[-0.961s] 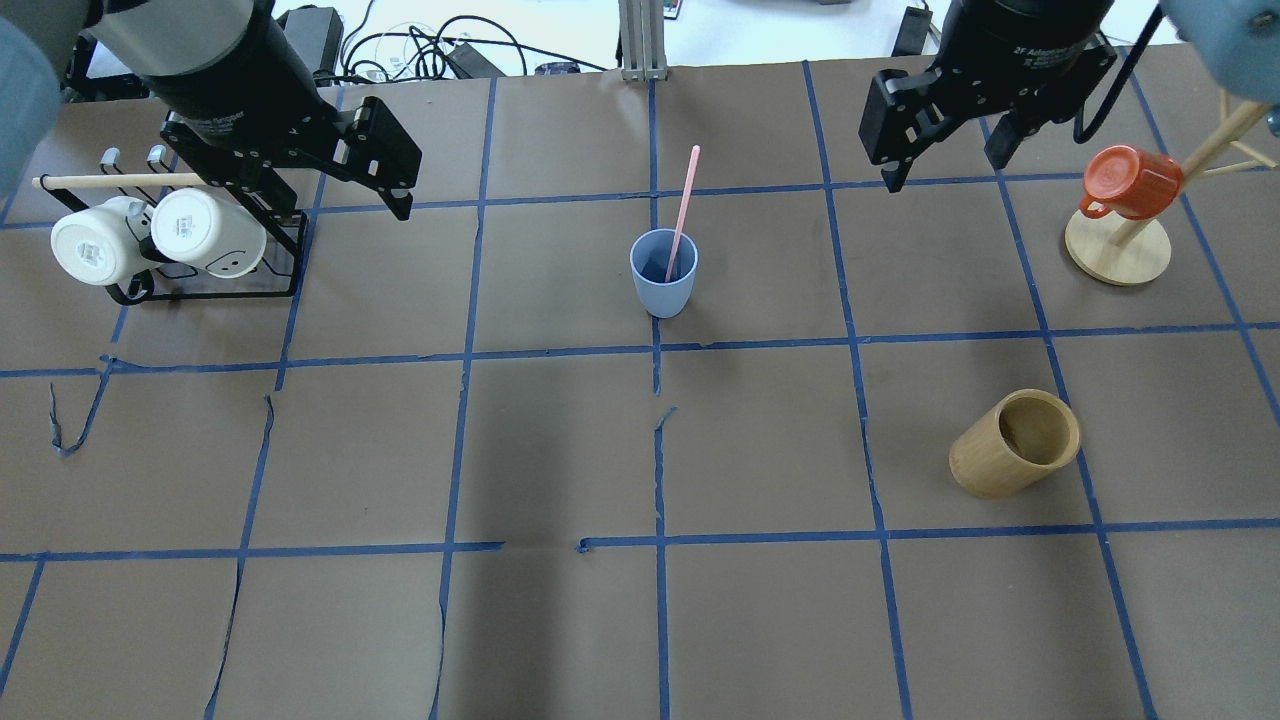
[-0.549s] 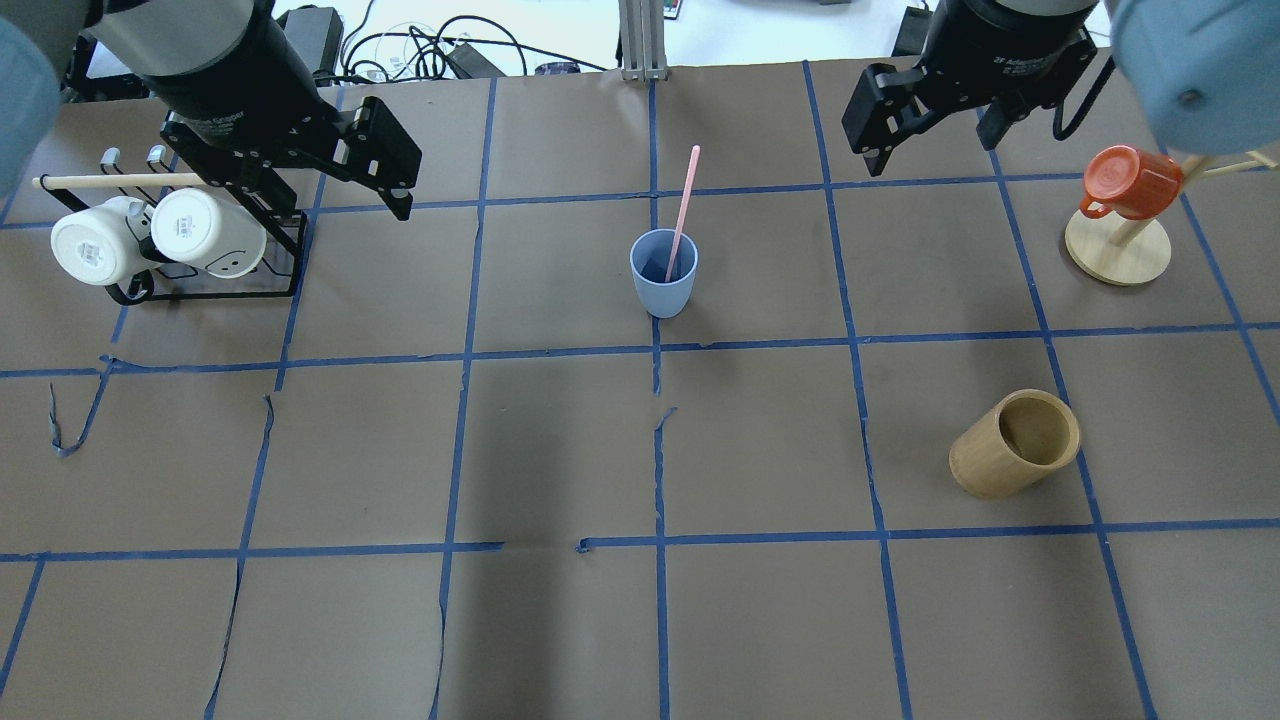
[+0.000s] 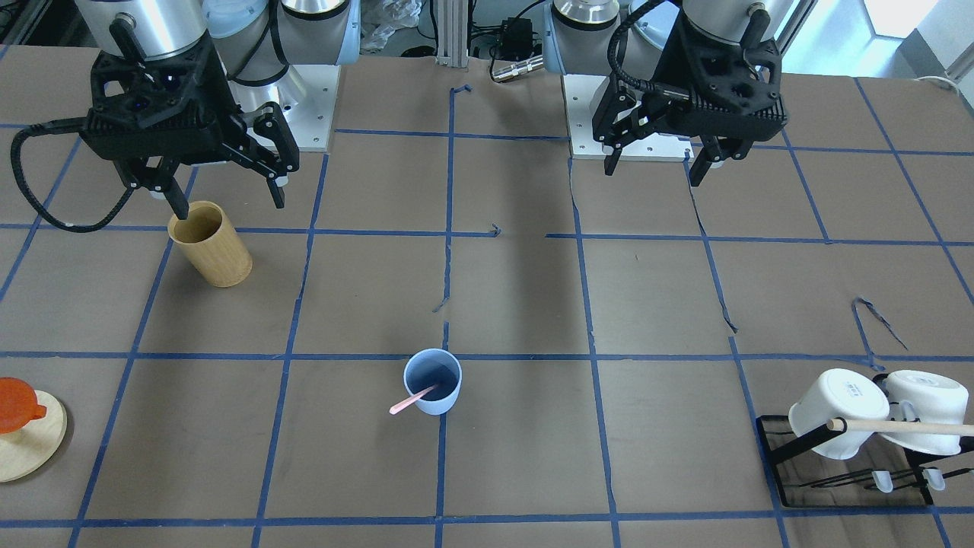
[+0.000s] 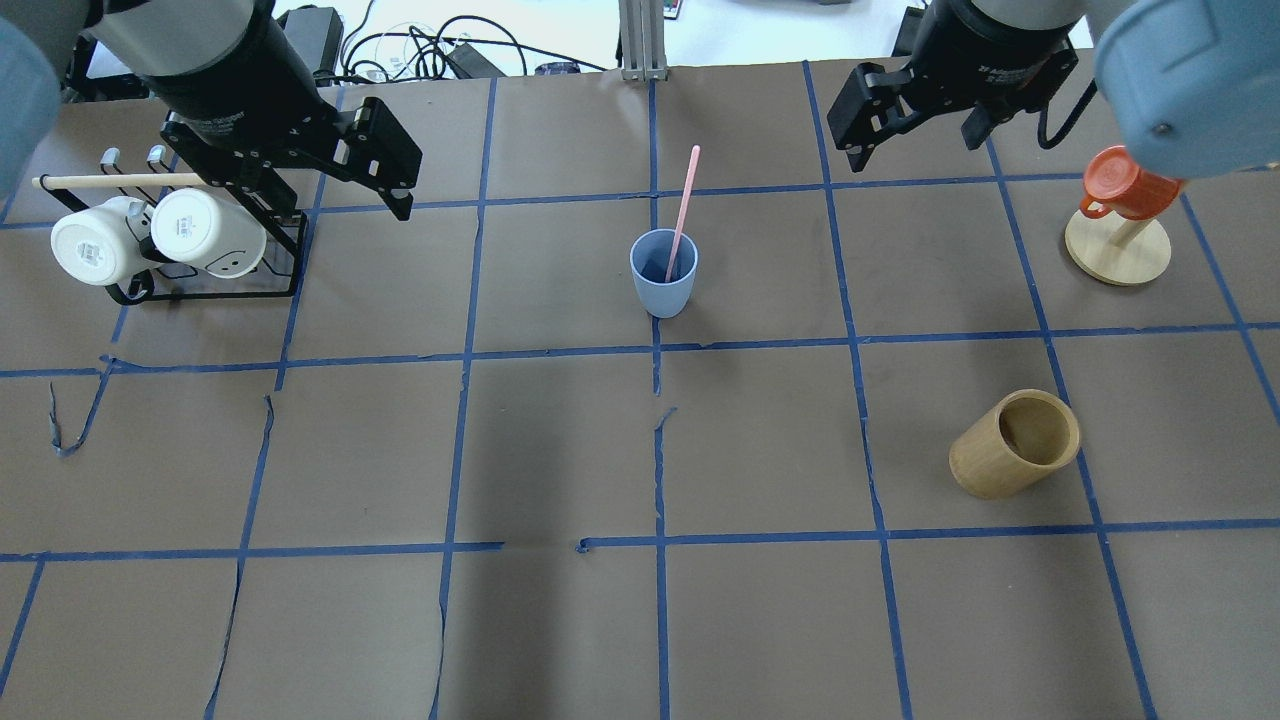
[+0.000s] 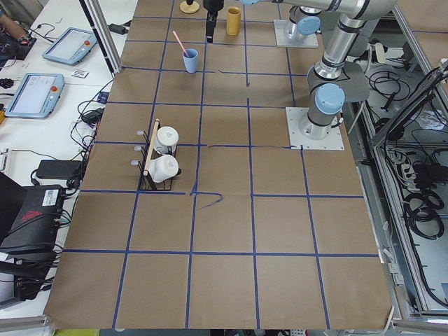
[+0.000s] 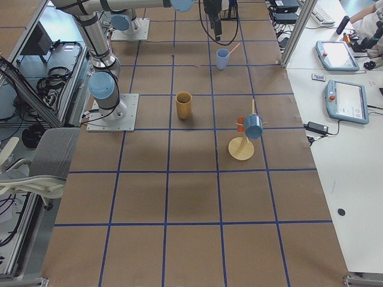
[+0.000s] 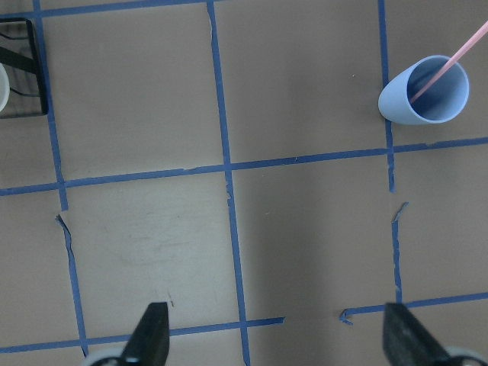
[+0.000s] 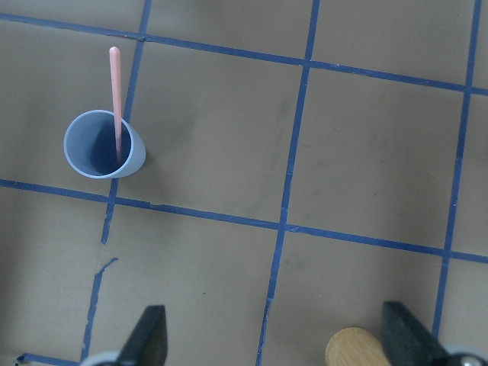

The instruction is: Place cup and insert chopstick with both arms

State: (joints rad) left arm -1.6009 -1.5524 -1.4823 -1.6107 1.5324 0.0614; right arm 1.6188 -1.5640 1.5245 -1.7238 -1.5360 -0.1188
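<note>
The light-blue cup (image 4: 663,272) stands upright near the table's middle. It also shows in the front view (image 3: 432,380) and in both wrist views (image 7: 424,90) (image 8: 104,143). One pink chopstick (image 4: 684,205) leans inside it, its top sticking out over the rim (image 3: 411,399). My left gripper (image 4: 335,195) is open and empty, raised well to the cup's left (image 3: 652,171). My right gripper (image 4: 915,140) is open and empty, raised well to the cup's right (image 3: 228,202). Neither gripper touches anything.
A tan wooden cylinder (image 4: 1015,443) stands on the right side, near my right gripper in the front view (image 3: 211,243). A black rack with two white mugs (image 4: 160,235) and a pale rod is far left. A red mug (image 4: 1125,185) hangs on a wooden stand far right.
My right gripper has drifted up and to the left in the overhead view, still open. The left gripper, cup and chopstick have not moved.
</note>
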